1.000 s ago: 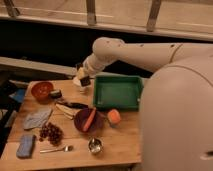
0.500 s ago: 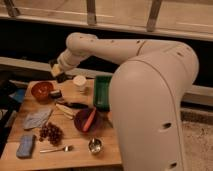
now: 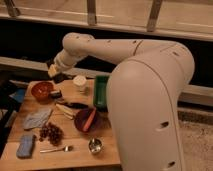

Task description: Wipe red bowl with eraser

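Observation:
The red bowl (image 3: 42, 91) is small, round and orange-red, at the back left of the wooden table (image 3: 75, 157). My gripper (image 3: 56, 75) hangs just above and to the right of the bowl, behind it. It is shut and empty, held off the table. A small dark object with a pale top (image 3: 56, 94) lies against the bowl's right side.
A white cup (image 3: 79, 82) and a green tray (image 3: 100, 92) stand right of the gripper. Nearer are a purple bowl (image 3: 87, 120), grapes (image 3: 51, 132), a grey cloth (image 3: 37, 119), a blue sponge (image 3: 25, 146), a spoon (image 3: 57, 149) and a metal cup (image 3: 95, 145). My white arm and body fill the right.
The arm has swung left, carrying the gripper from over the white cup to beside the red bowl. My body now covers the right of the table.

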Tool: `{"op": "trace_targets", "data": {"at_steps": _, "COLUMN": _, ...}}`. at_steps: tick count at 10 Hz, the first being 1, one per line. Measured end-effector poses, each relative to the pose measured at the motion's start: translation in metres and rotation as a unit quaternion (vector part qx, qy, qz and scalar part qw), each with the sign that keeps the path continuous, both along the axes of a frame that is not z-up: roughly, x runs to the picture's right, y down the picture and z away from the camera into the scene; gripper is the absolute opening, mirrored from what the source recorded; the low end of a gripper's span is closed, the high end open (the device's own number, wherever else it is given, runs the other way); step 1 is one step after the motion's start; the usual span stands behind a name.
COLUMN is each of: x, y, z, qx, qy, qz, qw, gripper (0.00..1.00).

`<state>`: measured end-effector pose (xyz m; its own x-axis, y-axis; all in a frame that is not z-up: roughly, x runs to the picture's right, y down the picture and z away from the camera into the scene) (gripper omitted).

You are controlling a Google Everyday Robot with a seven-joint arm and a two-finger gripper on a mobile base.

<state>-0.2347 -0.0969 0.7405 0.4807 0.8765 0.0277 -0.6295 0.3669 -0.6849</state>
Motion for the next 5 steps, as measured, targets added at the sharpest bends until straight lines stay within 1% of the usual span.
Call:
{"op": "trace_targets", "data": {"at_steps": 1, "x": -0.004, "y": 0.002, "z": 0.006, "qx": 0.001, "qy": -0.001, "qz": -0.002, "qw": 1.0, "gripper": 0.0}}
{"op": "trace_targets", "data": {"at_steps": 2, "x": -0.018, "y": 0.004, "z": 0.013, "qx": 0.005, "qy": -0.011, "qz": -0.003, "qw": 0.9999, "gripper": 0.0}}
{"op": "trace_targets", "data": {"at_steps": 4, "x": -0.044, "y": -0.003, "z": 0.024, "qx": 0.011, "qy": -0.028, "qz": -0.001, "qw": 0.9995, "gripper": 0.0}}
{"op": "trace_targets", "data": {"at_steps": 5, "x": -0.066, "y": -0.006, "z": 0.033, "qx": 0.01, "qy": -0.041, "qz": -0.003, "qw": 0.9991, "gripper": 0.0}}
